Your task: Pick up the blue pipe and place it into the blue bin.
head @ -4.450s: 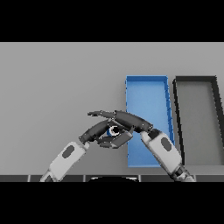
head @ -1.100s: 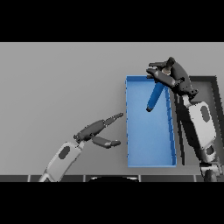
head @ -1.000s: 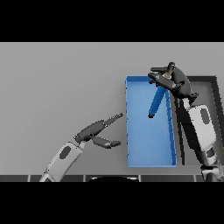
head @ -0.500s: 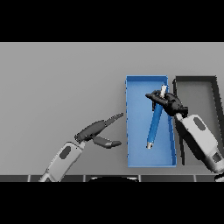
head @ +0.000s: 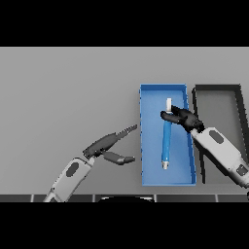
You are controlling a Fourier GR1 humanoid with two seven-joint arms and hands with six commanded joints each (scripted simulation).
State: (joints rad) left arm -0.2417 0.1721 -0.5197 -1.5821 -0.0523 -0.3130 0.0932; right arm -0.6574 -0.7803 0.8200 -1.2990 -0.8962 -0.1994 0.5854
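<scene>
Blue pipe (head: 167, 141) lengthwise in blue bin (head: 151, 170), right hand (head: 182, 118) at far end

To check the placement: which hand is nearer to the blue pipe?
Right. The right hand touches the blue pipe inside the blue bin; the left hand stays outside, left of it.

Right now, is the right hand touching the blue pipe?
Touching. In the head view, the right hand has its fingers curled round the upper part of the blue pipe, which lies lengthwise in the blue bin.
</scene>
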